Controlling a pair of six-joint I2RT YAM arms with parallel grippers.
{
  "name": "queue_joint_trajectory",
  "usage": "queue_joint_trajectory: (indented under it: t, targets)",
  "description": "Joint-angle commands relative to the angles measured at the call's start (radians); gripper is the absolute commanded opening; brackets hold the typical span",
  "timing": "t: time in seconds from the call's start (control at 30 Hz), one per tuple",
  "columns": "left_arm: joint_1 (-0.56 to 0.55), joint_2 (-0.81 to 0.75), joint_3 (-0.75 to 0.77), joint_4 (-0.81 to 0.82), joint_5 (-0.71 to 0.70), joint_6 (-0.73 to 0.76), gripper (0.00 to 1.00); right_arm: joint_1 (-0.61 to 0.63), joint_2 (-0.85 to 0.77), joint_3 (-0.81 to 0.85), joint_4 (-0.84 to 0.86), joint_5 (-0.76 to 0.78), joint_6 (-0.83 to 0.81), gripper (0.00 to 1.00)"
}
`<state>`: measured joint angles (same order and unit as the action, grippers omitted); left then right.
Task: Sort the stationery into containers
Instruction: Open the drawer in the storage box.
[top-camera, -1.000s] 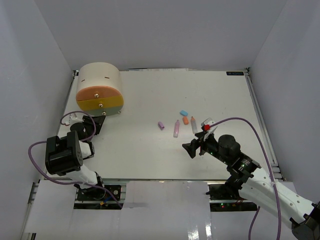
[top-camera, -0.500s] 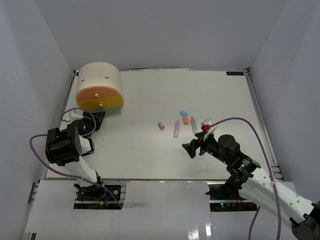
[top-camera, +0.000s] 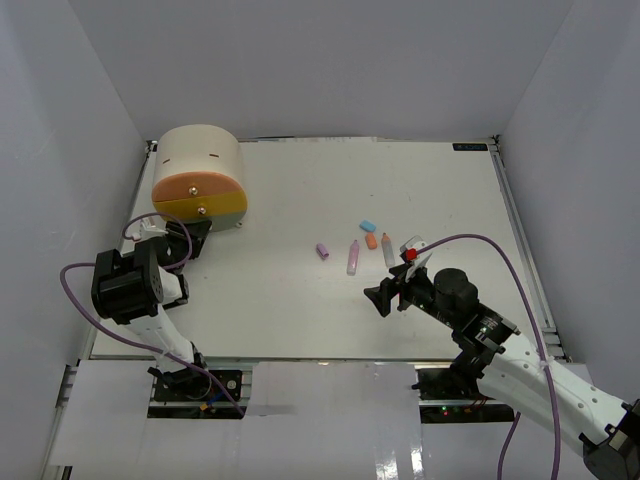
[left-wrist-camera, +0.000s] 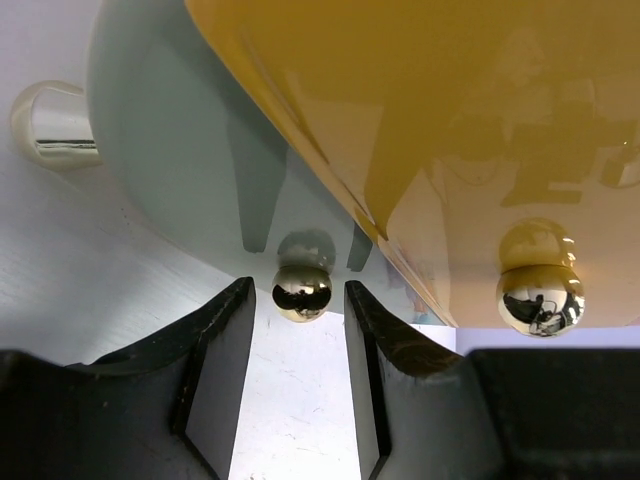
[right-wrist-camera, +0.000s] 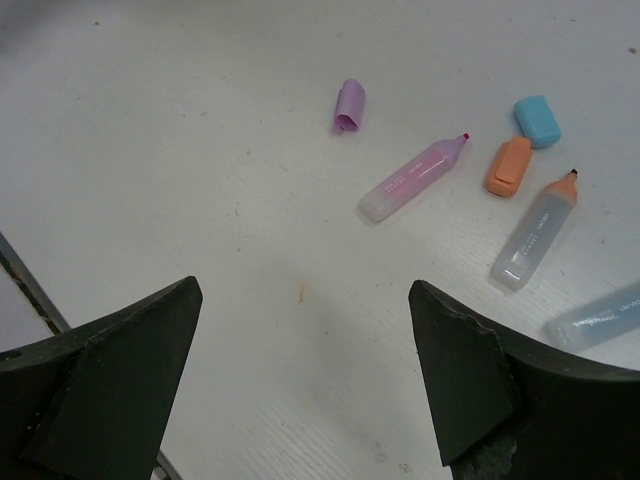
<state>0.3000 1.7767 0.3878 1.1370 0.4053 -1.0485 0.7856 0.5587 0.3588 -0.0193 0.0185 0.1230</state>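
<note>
Knob (left-wrist-camera: 302, 291) of grey-green drawer (left-wrist-camera: 170, 150) sits between the narrowed fingers of left claw (left-wrist-camera: 296, 290), thin gap each side, not pinched | right claw (right-wrist-camera: 305, 292) spread wide, empty, above table (right-wrist-camera: 150, 150) | pink marker (right-wrist-camera: 412, 178), purple cap (right-wrist-camera: 349, 105), clear marker (right-wrist-camera: 536, 230) lie just ahead of it.

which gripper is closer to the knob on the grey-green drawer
Left. The left gripper has a finger on each side of the grey-green drawer's knob, with a gap showing on both sides. The right gripper hangs open far off to the right, near the markers.
</note>
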Motion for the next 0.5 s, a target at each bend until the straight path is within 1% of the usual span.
queue_joint_trajectory:
  t: [0.0, 0.13, 0.47]
  targets:
    - [0.004, 0.000, 0.022, 0.035, 0.018, -0.001, 0.50, 0.001, 0.001, 0.002, 0.048, -0.008, -0.011, 0.91]
    - [0.004, 0.004, 0.022, 0.047, 0.020, -0.005, 0.48, 0.001, 0.000, 0.000, 0.048, -0.008, -0.013, 0.91]
    - [0.004, -0.002, 0.019, 0.058, 0.026, -0.004, 0.33, 0.001, 0.000, 0.000, 0.048, -0.008, -0.011, 0.91]
